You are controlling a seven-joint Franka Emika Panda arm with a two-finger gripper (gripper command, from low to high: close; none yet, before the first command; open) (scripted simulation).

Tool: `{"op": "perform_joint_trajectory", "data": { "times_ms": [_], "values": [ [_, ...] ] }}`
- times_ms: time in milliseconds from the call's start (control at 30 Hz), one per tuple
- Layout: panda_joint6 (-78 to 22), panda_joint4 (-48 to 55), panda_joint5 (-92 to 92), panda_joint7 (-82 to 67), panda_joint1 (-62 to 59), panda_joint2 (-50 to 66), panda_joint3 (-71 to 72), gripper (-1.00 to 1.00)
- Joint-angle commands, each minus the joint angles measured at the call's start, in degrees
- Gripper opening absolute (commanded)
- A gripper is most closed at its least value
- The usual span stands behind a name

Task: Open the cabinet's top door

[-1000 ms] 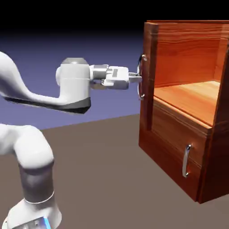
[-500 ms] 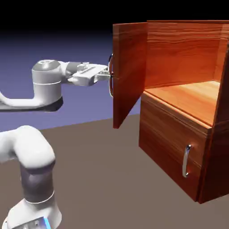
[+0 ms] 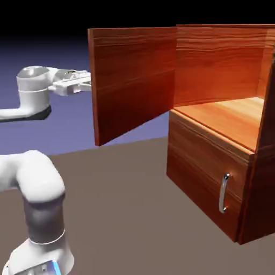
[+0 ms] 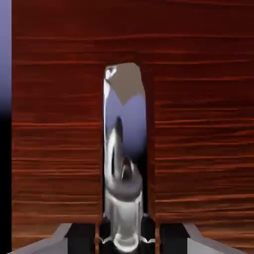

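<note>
Swung wider, the reddish wood-grain top door exposes the bare-looking upper compartment; the white two-finger gripper pinches its curved silver handle.

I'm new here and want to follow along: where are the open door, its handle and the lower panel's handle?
open door (image 3: pixel 131 80): exterior view, middle
its handle (image 4: pixel 130 99): hand view, upper part
lower panel's handle (image 3: pixel 222 193): exterior view, middle

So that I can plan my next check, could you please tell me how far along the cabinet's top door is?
Already done: the reddish wood-grain upper door stands swung wide, baring the pale wooden shelf inside. In hand: the two-finger grey pincer has the curved silver handle between its tips. Left: probably little beyond letting go and backing away.
</note>
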Motion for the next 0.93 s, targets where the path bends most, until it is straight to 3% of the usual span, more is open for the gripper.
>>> {"op": "perform_joint_trajectory", "data": {
  "times_ms": [0,433,900],
  "values": [
    [-1.9,2.1,1.2,0.0,-1.6,0.6,1.8,-1.00],
    [-23.0,29.1,10.6,-3.0,-24.8,2.9,19.7,-1.00],
    [-41.2,58.1,13.9,-10.7,-48.7,-1.5,29.5,-1.00]
  ]
}}
